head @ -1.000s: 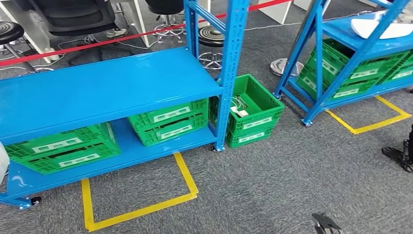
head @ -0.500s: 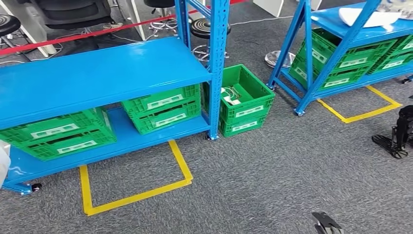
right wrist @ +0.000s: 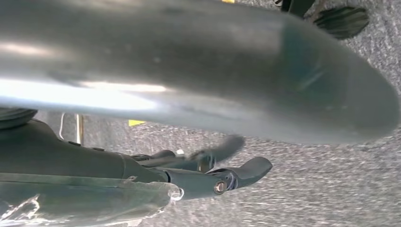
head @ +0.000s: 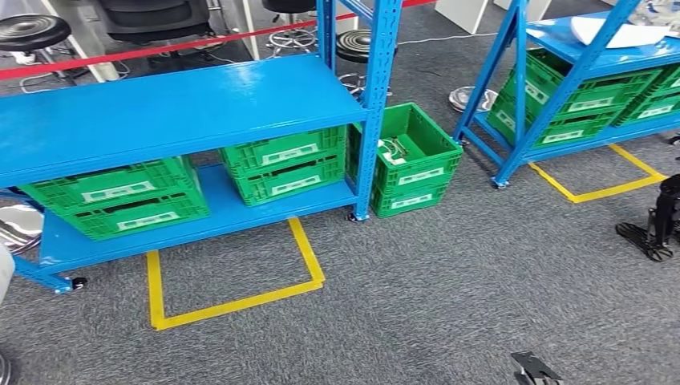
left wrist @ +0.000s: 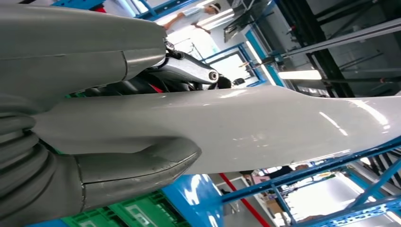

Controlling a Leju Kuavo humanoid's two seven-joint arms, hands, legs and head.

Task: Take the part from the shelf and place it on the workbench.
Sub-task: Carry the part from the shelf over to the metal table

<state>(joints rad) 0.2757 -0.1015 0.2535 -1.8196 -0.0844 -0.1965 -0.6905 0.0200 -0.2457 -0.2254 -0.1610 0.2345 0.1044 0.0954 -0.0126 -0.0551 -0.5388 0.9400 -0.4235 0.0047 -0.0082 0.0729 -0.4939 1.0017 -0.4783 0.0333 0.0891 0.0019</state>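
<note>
One long, glossy white moulded part (left wrist: 265, 127) is clamped in the left hand (left wrist: 85, 61): in the left wrist view the thick grey thumb (left wrist: 142, 170) is pressed against one face of it and the darker fingers (left wrist: 189, 71) are closed over the other. The pick-up is therefore judged done. The carry and the set-down are judged left to do, since no workbench is seen in the head view.

Of the right hand (right wrist: 189, 175), dark fingers (right wrist: 250, 168) are seen stretched out over the carpet with nothing visibly between them, but the picture is blurred and it cannot be told whether they are apart or together.

In the head view, the upper left is taken by a low blue metal shelf (head: 176, 112) with green plastic crates (head: 285, 164) on its lower deck. An open green crate (head: 417, 172) holding small white pieces stands on the floor touching the shelf's corner post. A second blue rack (head: 553, 88) fills the upper right. Between crate and rack a lane of grey carpet (head: 449, 289) is left open, and it widens across the lower right of the frame. Yellow tape outlines (head: 232, 301) are laid in front of each rack. The post, the floor crate and the rack's foot are judged the edges to be kept clear of the long part.
</note>
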